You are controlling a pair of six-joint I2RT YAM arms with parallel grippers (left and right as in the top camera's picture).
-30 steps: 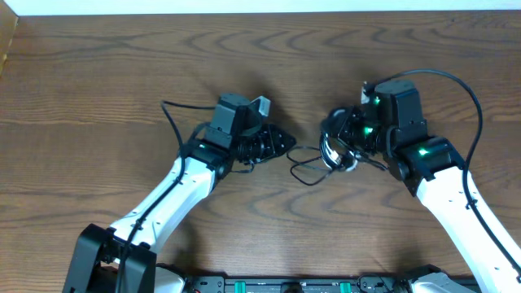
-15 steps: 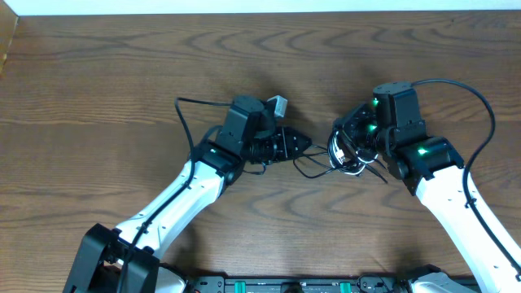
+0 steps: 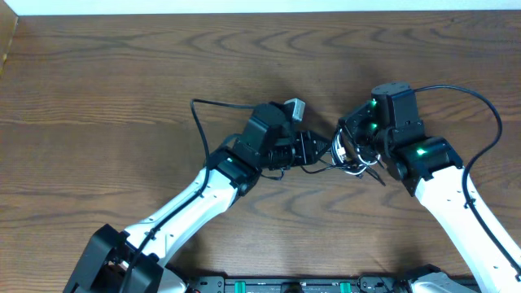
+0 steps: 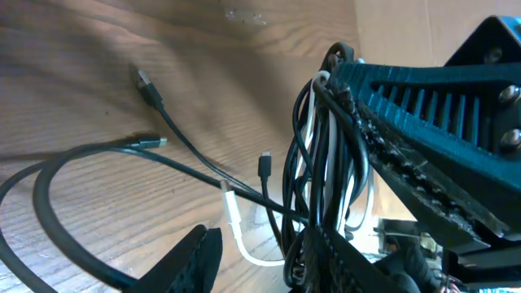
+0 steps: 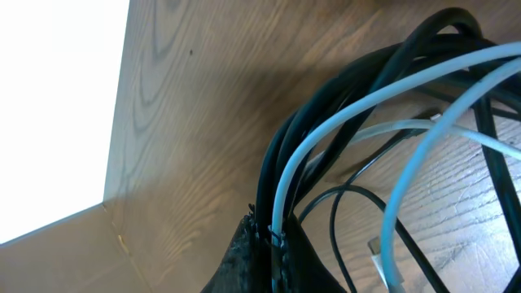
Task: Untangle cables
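Observation:
The cables are a looped bundle of black and white cords hanging between my two grippers at the table's middle right. My right gripper is shut on the top of the bundle; in the right wrist view its fingertips pinch black cords and one white cord. My left gripper sits just left of the bundle. In the left wrist view it is open, with a white cord loop and bare wood showing between its fingers. The bundle hangs from my right gripper. Loose plug ends hang above the wood.
The brown wooden table reaches back to a white edge. A thick black wire arcs from my left arm and another from my right arm. The right gripper's ribbed black body fills the left wrist view's upper right.
My left arm has moved right, up to the bundle, and its jaws have parted a little. My right gripper keeps its hold and has barely shifted.

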